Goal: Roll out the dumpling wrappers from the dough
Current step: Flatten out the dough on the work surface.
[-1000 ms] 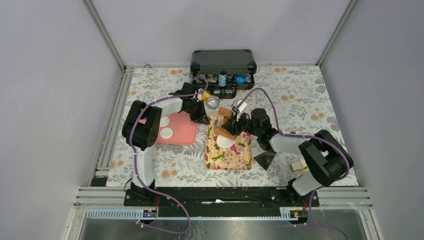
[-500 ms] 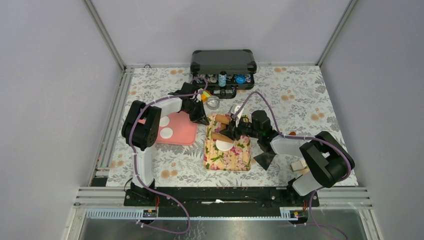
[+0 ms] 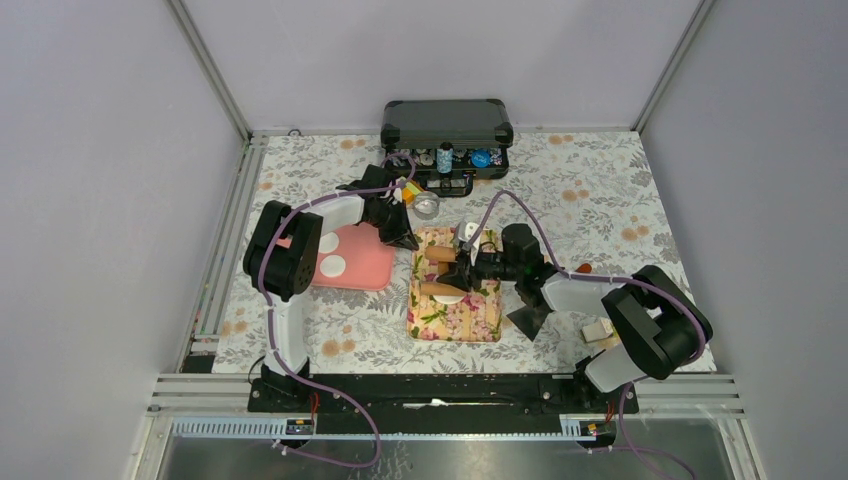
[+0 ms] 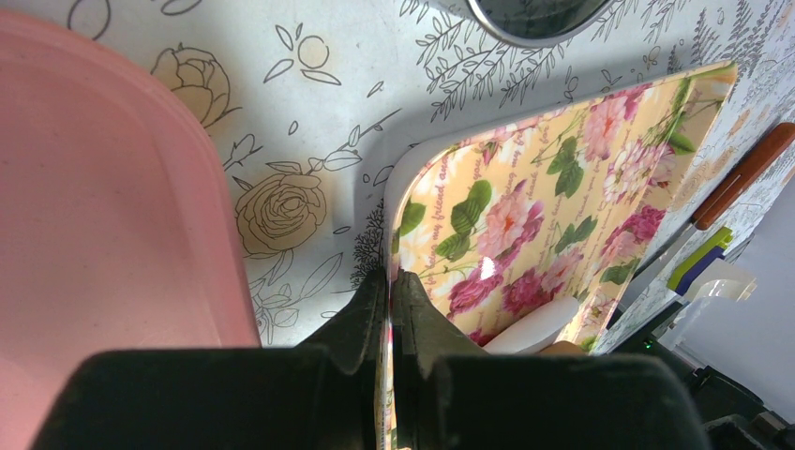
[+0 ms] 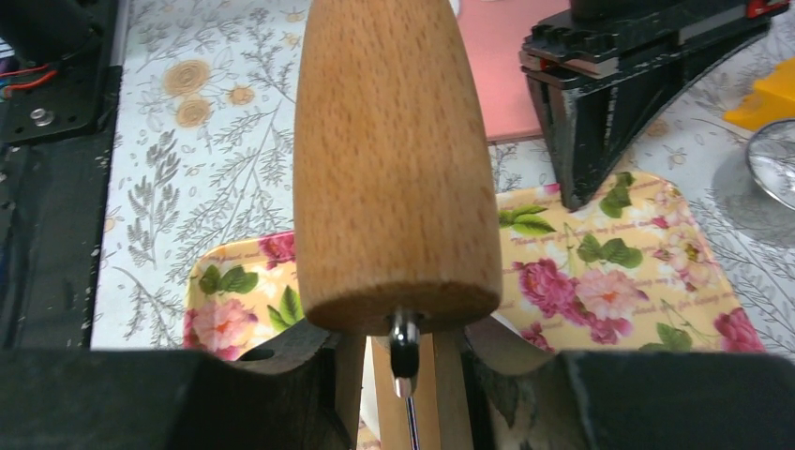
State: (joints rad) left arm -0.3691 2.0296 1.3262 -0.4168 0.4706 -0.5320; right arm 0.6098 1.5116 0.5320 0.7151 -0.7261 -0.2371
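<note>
A flowered tray (image 3: pixel 470 312) lies mid-table. On it is a flat white dumpling wrapper (image 3: pixel 450 298), mostly under a wooden roller (image 3: pixel 436 289). My right gripper (image 3: pixel 466 270) is shut on the roller's wooden handle; in the right wrist view the roller (image 5: pixel 394 159) fills the middle above the gripper (image 5: pixel 403 352). My left gripper (image 3: pixel 405 240) is shut on the tray's far-left rim, and the left wrist view shows its jaws (image 4: pixel 389 281) pinching that rim (image 4: pixel 412 173), with the wrapper's edge (image 4: pixel 534 328) beyond. Two more wrappers (image 3: pixel 331 254) lie on the pink tray (image 3: pixel 365 265). No dough lumps show.
A black case (image 3: pixel 447 122) stands open at the back with small items inside. A round silver tin (image 3: pixel 427 205) sits just beyond the flowered tray. A black wedge (image 3: pixel 530 318) and a small white-and-green block (image 3: pixel 598 330) lie at the right, near the right arm.
My right gripper has swung toward the near side, rolling the roller onto the wrapper, which is now mostly covered. The left gripper has not moved.
</note>
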